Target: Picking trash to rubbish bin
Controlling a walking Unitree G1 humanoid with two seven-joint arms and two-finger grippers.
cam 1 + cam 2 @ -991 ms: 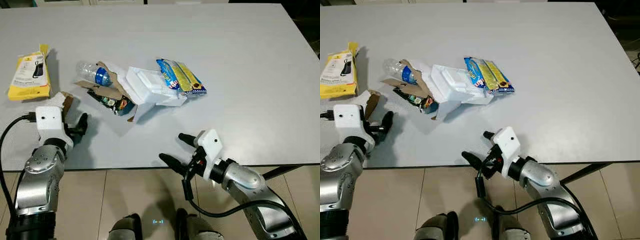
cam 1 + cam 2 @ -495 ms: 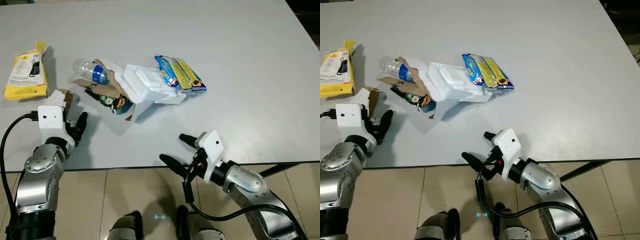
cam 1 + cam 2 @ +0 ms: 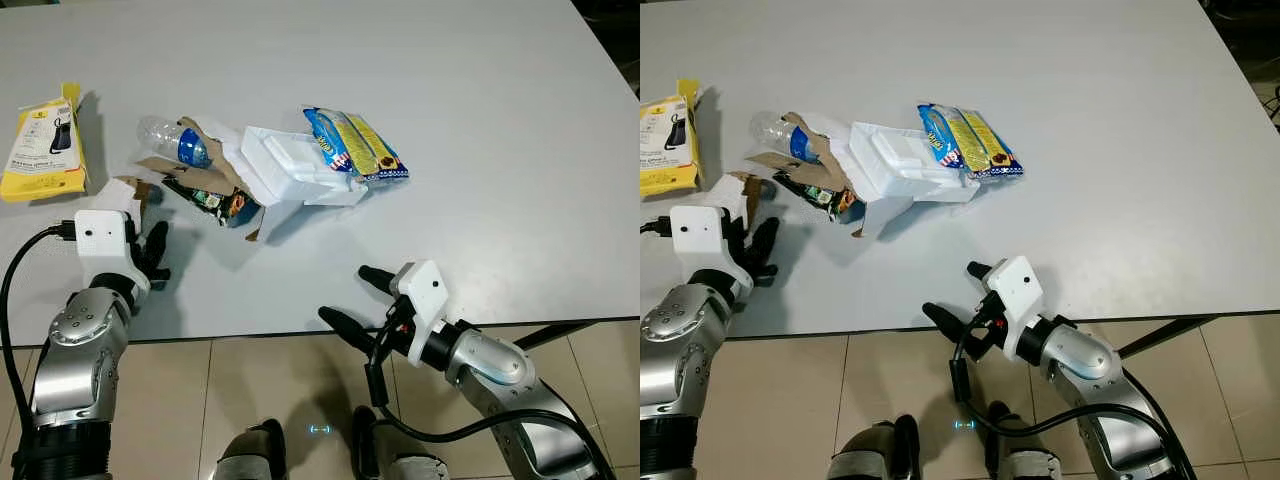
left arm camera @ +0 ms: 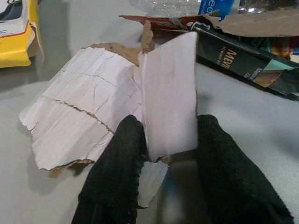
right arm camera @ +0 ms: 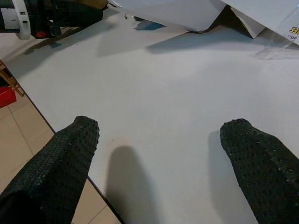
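Observation:
A torn white-faced cardboard piece (image 4: 88, 121) lies near the table's left front edge, and one flap of it stands up. My left gripper (image 4: 168, 122) is shut on that flap, with a black finger pressing each side. From the head camera, the left gripper (image 3: 152, 246) sits just in front of the cardboard piece (image 3: 128, 190). My right gripper (image 3: 345, 294) hovers at the table's front edge, open and holding nothing; its fingers (image 5: 65, 154) stand wide apart over bare tabletop. Beyond lies a trash pile: a crushed plastic bottle (image 3: 168, 136), a styrofoam box (image 3: 288, 168) and a blue-yellow snack wrapper (image 3: 355, 145).
Brown cardboard scraps and a dark carton (image 3: 215, 195) lie beside the bottle. A yellow package (image 3: 42, 150) rests at the far left. The white table (image 3: 480, 120) stretches bare to the right and back. Beige floor tiles (image 3: 250, 380) show below its front edge.
My left gripper has edged forward and its fingers now hold the cardboard flap. The camera has shifted slightly. The right gripper has stayed in place.

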